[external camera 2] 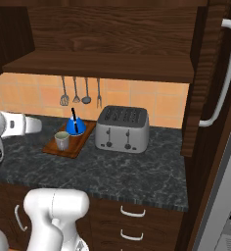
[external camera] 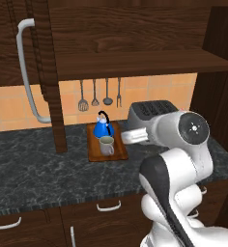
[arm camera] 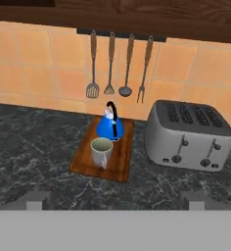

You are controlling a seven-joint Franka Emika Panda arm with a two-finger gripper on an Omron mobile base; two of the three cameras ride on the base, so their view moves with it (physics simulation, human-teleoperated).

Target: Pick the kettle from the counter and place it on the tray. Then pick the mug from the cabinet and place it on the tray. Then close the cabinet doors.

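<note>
A blue kettle (arm camera: 109, 125) and a grey mug (arm camera: 101, 151) stand together on the wooden tray (arm camera: 121, 162) on the dark counter (arm camera: 29, 152), left of a silver toaster (arm camera: 190, 136). The end effector (arm camera: 115, 200) hangs above the counter's near edge, jaws wide apart and empty. Both cabinet doors (external camera: 41, 72) stand open.

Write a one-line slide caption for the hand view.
Blue kettle and grey mug together on the wooden tray, silver toaster alongside.

kettle (arm camera: 108, 126) blue; mug (arm camera: 101, 151) grey-beige; tray (arm camera: 122, 159) brown; counter (arm camera: 34, 147) black marbled
</note>
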